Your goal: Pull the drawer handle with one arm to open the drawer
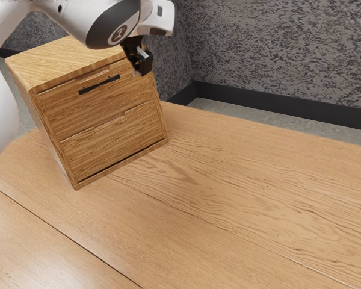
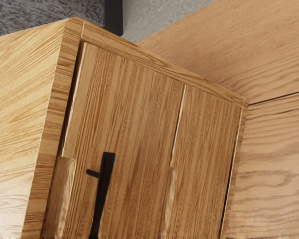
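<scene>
A: Where is the drawer handle [image 1: 99, 84]?

B: It is a thin black bar on the front of the upper drawer [image 1: 96, 105], near that front's top edge. The drawer belongs to a wooden cabinet [image 1: 54, 60] that stands on the wooden surface [image 1: 240, 198], towards the exterior view's left.

A: Is the drawer out at all?

B: No. Its front lies flush with the cabinet's frame, and so does the front of the lower drawer [image 1: 114, 141] beneath it.

A: And the hand [image 1: 141, 61]?

B: It hangs from the white arm [image 1: 102, 21] by the cabinet's top front corner, on the exterior view's right of the handle and clear of it. I cannot tell whether it touches the wood there.

A: Spread or pressed together?

B: I cannot tell; it shows as a dark shape against the grey wall [image 1: 277, 42].

A: What does the wrist view give?

B: The cabinet's front from close by, with the black handle [image 2: 103, 194] standing apart from the hand.
</scene>
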`<control>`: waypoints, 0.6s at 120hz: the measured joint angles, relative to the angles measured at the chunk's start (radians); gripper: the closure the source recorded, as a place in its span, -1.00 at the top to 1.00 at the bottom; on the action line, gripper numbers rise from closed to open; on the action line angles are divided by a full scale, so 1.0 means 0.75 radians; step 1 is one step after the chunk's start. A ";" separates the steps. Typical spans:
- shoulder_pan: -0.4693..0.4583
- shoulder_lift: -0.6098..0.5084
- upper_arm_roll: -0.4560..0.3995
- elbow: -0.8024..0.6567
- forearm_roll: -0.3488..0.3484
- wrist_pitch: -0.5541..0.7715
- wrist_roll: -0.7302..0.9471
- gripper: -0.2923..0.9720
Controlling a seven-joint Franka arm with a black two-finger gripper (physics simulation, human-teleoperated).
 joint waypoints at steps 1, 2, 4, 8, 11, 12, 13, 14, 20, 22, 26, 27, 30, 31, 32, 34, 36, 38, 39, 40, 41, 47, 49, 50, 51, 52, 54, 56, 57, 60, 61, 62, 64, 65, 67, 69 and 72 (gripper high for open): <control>0.001 0.002 0.000 -0.002 0.003 -0.003 0.006 0.54; 0.003 0.005 0.001 -0.003 0.005 -0.005 0.013 0.54; 0.005 0.009 0.002 -0.005 0.009 -0.009 0.025 0.54; 0.008 0.014 0.003 -0.008 0.015 -0.005 0.050 0.54; 0.009 0.019 0.004 -0.009 0.006 0.007 0.069 0.54; 0.009 0.022 0.004 -0.009 0.001 0.013 0.076 0.54; 0.010 0.027 0.004 -0.008 -0.004 0.018 0.082 0.54; 0.010 0.032 0.004 -0.008 -0.009 0.023 0.089 0.54; 0.011 0.073 0.007 0.001 -0.033 0.050 0.128 0.54; 0.011 0.088 0.008 0.007 -0.039 0.059 0.141 0.54; 0.016 0.115 0.008 0.021 -0.051 0.076 0.166 0.54; 0.020 0.120 0.008 0.026 -0.056 0.080 0.172 0.54; 0.033 0.133 0.009 0.035 -0.069 0.091 0.190 0.54; 0.038 0.136 0.009 0.038 -0.073 0.095 0.196 0.54; 0.043 0.139 0.009 0.040 -0.077 0.098 0.202 0.54; 0.052 0.143 0.009 0.043 -0.084 0.104 0.214 0.54; 0.065 0.146 0.009 0.046 -0.090 0.110 0.225 0.54; 0.078 0.148 0.009 0.048 -0.096 0.115 0.235 0.54; 0.084 0.148 0.009 0.049 -0.099 0.118 0.241 0.54; 0.090 0.149 0.009 0.050 -0.102 0.120 0.246 0.54; 0.095 0.149 0.010 0.051 -0.105 0.122 0.251 0.54; 0.126 0.150 0.011 0.053 -0.121 0.132 0.280 0.54; 0.134 0.151 0.011 0.053 -0.125 0.135 0.290 0.54; 0.138 0.150 0.011 0.053 -0.127 0.136 0.294 0.54; 0.142 0.150 0.011 0.053 -0.130 0.137 0.299 0.54; 0.147 0.149 0.011 0.053 -0.132 0.138 0.303 0.54; 0.156 0.149 0.011 0.052 -0.138 0.140 0.312 0.54; 0.164 0.148 0.011 0.052 -0.143 0.142 0.320 0.54; 0.167 0.148 0.012 0.052 -0.145 0.142 0.324 0.54; 0.177 0.147 0.012 0.051 -0.152 0.144 0.337 0.54; 0.181 0.147 0.012 0.051 -0.154 0.145 0.341 0.54; 0.185 0.146 0.012 0.051 -0.156 0.145 0.345 0.54; 0.191 0.146 0.012 0.049 -0.161 0.146 0.352 0.54; 0.194 0.145 0.012 0.049 -0.163 0.147 0.356 0.53; 0.199 0.145 0.012 0.048 -0.167 0.148 0.364 0.53; 0.203 0.144 0.013 0.046 -0.170 0.148 0.371 0.53; 0.207 0.144 0.013 0.045 -0.175 0.149 0.381 0.53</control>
